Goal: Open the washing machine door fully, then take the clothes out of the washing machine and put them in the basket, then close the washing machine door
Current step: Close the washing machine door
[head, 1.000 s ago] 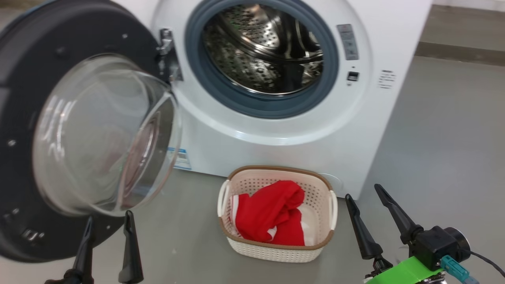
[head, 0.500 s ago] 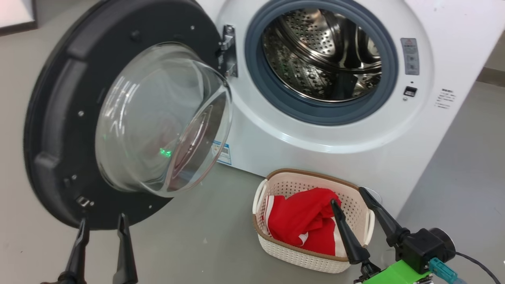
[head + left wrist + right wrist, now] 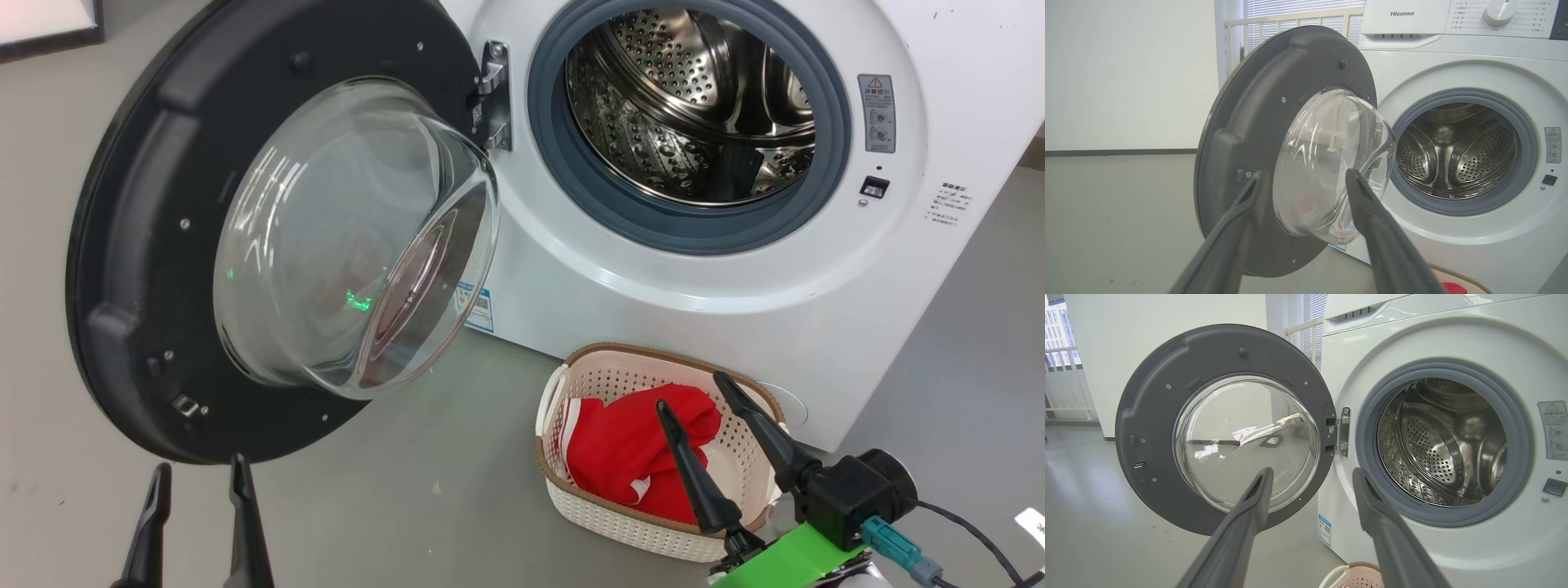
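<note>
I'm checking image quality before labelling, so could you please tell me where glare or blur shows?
Head view: sharp, with a green glint in the washing machine door's glass. Left wrist view: the left gripper looks soft near the lens. Right wrist view: bright streaks reflect on that glass.

Left pincer [image 3: 201, 465]: lower fingers and body cut by head view's bottom edge.
Right pincer [image 3: 690, 390]: fingers cross basket [image 3: 620, 353], hiding strip of clothes [image 3: 612, 449] and rim stretch behind them.
Washing machine [image 3: 653, 302] top and washing machine door [image 3: 139, 245] upper rim, far ahead of both pincers, cut by top edge.
Blue sticker [image 3: 478, 306] print too small to read.
Left wrist view: basket just sliver at bottom edge, right of pincer's fingers.
</note>
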### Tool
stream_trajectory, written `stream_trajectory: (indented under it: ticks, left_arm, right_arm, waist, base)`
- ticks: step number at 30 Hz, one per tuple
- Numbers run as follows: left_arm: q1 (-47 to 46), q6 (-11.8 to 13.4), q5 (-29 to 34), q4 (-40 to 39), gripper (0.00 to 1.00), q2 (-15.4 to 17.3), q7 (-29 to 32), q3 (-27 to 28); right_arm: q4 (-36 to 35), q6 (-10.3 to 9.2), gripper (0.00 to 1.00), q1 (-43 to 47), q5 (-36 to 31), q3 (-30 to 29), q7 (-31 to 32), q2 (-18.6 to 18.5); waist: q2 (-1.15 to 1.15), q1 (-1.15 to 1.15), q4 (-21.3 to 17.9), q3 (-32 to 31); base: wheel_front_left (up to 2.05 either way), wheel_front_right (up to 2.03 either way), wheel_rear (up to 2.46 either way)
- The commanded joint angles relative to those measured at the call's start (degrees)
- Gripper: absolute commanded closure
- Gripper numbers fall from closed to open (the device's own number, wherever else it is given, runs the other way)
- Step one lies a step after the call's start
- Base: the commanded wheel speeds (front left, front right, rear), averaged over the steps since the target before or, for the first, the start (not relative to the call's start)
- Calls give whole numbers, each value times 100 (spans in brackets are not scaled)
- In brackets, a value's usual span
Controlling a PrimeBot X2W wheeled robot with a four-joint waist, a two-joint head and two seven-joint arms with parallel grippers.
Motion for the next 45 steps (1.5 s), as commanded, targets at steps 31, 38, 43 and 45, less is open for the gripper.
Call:
stream_trajectory:
  ticks: [31, 38, 43, 45]
  left_arm:
    - [-3265, -720, -3180, 1098, 100, 674, 193, 2128]
    - [-4344, -677, -3837, 2575, 100, 1141, 638, 2496]
    - [-5061, -551, -4404, 3820, 100, 1254, 1340, 2590]
    - [-5283, -490, -4563, 4220, 100, 1332, 1633, 2602]
  right_arm:
    - [-104, 28, 0, -85, 153, -13, -37, -11]
    - [-76, 28, 0, -114, 154, -35, -37, -11]
    - [-81, 28, 0, -119, 136, -48, -37, -11]
    - [-82, 28, 0, -121, 134, -36, -37, -11]
  waist:
    - [0, 0, -365, -67]
    - [0, 0, -453, -55]
    - [0, 0, -448, -54]
    - [0, 0, -446, -52]
  base:
    - [0, 0, 0]
    - [0, 0, 0]
    - [0, 0, 0]
    - [0, 0, 0]
